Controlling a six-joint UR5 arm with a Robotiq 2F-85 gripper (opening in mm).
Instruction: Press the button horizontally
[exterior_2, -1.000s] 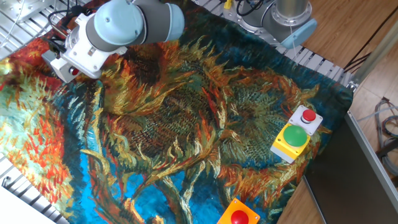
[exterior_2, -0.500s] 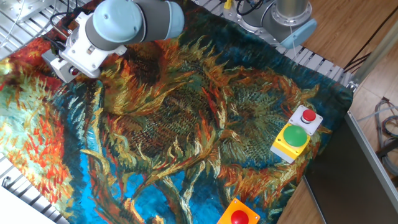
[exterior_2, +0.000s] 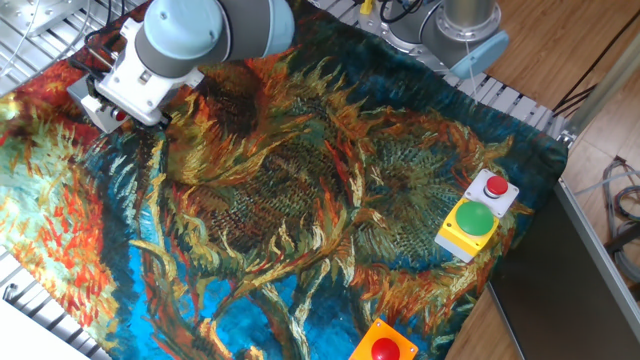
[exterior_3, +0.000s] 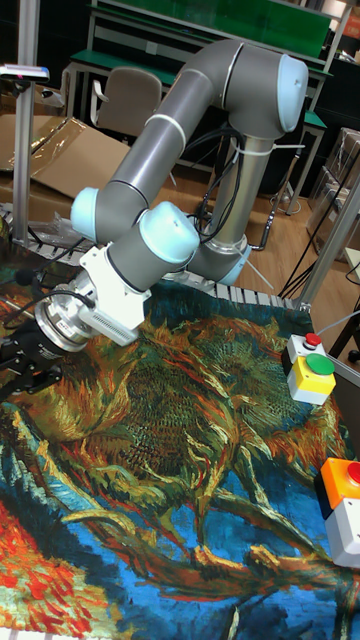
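Note:
The button (exterior_2: 496, 186) is small, red and round, on top of a small white-and-grey box (exterior_2: 507, 203) at the right edge of the cloth, right behind a yellow box. The tall fixed view shows the same button (exterior_3: 312, 340) at mid right. My gripper (exterior_3: 20, 366) is far from it, low over the cloth's far left corner, black and pointing left out of the wrist. In the fixed view the grey wrist (exterior_2: 180, 35) covers most of the gripper (exterior_2: 92, 62). No gap or contact between the fingertips can be made out.
A yellow box with a big green button (exterior_2: 474, 219) touches the small box. An orange box with a red dome button (exterior_2: 385, 348) sits at the front edge, beside a plain grey box (exterior_3: 345, 530). A sunflower-print cloth (exterior_2: 300, 200) covers the table. The arm's base (exterior_2: 455, 25) stands behind.
The wrist and gripper have shifted slightly toward the middle of the cloth. The boxes have not moved.

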